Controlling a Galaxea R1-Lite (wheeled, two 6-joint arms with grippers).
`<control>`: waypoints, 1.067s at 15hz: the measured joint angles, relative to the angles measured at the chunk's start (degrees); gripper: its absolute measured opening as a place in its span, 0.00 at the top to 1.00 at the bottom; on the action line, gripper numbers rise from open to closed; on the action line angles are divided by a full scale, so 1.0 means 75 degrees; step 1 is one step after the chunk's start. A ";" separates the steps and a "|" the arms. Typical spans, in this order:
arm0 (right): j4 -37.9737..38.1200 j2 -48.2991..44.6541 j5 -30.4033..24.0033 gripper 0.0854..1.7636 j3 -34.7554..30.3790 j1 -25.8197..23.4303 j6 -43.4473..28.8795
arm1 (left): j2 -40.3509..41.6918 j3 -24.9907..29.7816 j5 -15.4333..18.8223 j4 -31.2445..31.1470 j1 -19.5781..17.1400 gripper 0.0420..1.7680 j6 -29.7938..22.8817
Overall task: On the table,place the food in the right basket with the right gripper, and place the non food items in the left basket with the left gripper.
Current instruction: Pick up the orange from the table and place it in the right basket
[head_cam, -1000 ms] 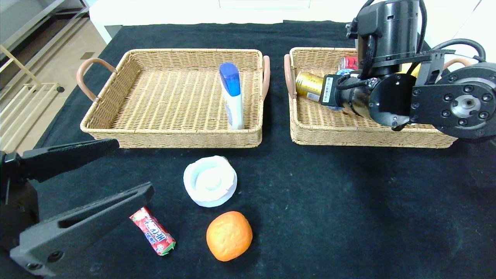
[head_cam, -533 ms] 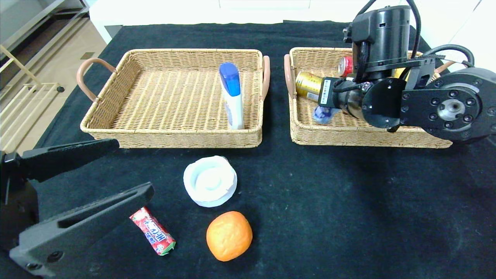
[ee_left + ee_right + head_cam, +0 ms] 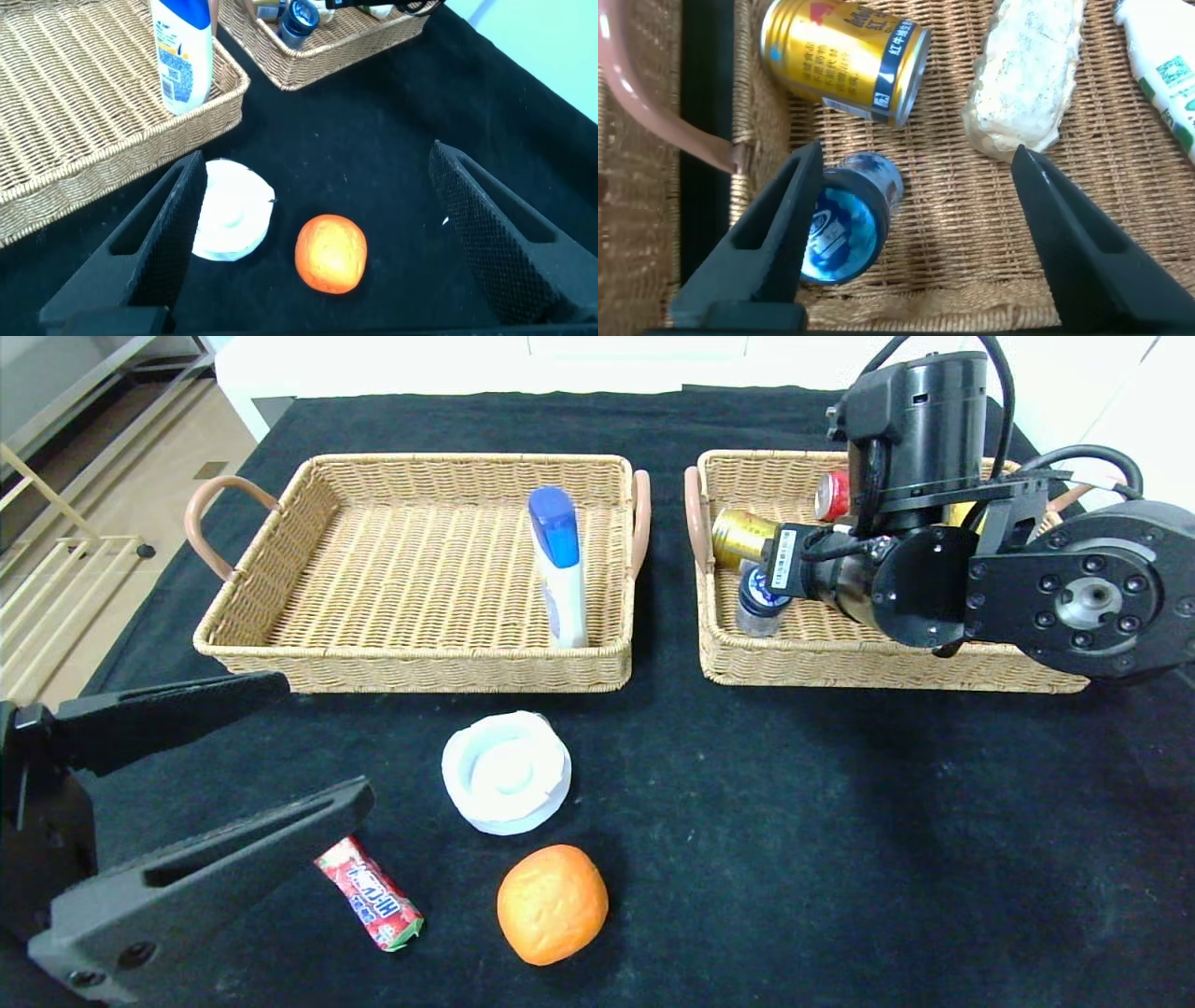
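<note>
**In the right basket, a bottle set down; three items left on the cloth**

At upper right of the head view, our right gripper [image 3: 910, 233] hangs in the right basket [image 3: 840, 663] with jaws wide, holding nothing; the blue-capped bottle [image 3: 758, 602] lies free beside a gold can [image 3: 742, 539].

At lower left, our left gripper [image 3: 280, 756] waits wide open over the cloth. Below centre lie the orange [image 3: 552, 903], the candy [image 3: 369, 893] and a white dish [image 3: 506, 771].

We judge the orange firm, round and apt to roll, so we would grip it across its middle. The candy looks light, flat and slippery; we would pinch its long sides. Open cloth surrounds all three, but the basket's front wall must be cleared on each carry.
</note>
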State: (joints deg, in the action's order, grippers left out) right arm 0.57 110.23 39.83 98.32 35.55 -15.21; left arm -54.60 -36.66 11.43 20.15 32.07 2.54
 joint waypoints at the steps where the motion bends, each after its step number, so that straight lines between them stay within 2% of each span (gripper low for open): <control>1: 0.0003 -0.0029 0.0003 0.15 -0.0003 0.0031 -0.0010 | 0.0000 0.0000 0.0000 0.0000 0.0000 0.03 0.0000; 4: 0.0033 -0.0210 0.0000 0.11 -0.0154 0.0229 -0.0010 | -0.0003 0.0000 0.0003 0.0000 0.0000 0.03 0.0003; 8: 0.0036 -0.0629 -0.0026 0.08 -0.0974 0.0731 -0.0033 | -0.0015 0.0003 -0.0003 0.0003 -0.0013 0.03 0.0003; 12: 0.0029 -0.1102 -0.0047 0.06 -0.1871 0.1765 -0.0362 | -0.0044 0.0011 -0.0018 0.0010 -0.0050 0.03 0.0003; 16: 0.0044 -0.1128 -0.0041 0.05 -0.2160 0.2905 -0.0543 | -0.0080 -0.0015 -0.0011 0.0015 -0.0172 0.03 0.0013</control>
State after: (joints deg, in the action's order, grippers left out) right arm 0.90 101.77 39.52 82.12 57.33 -19.29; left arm -55.20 -36.77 11.35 20.26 30.78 2.63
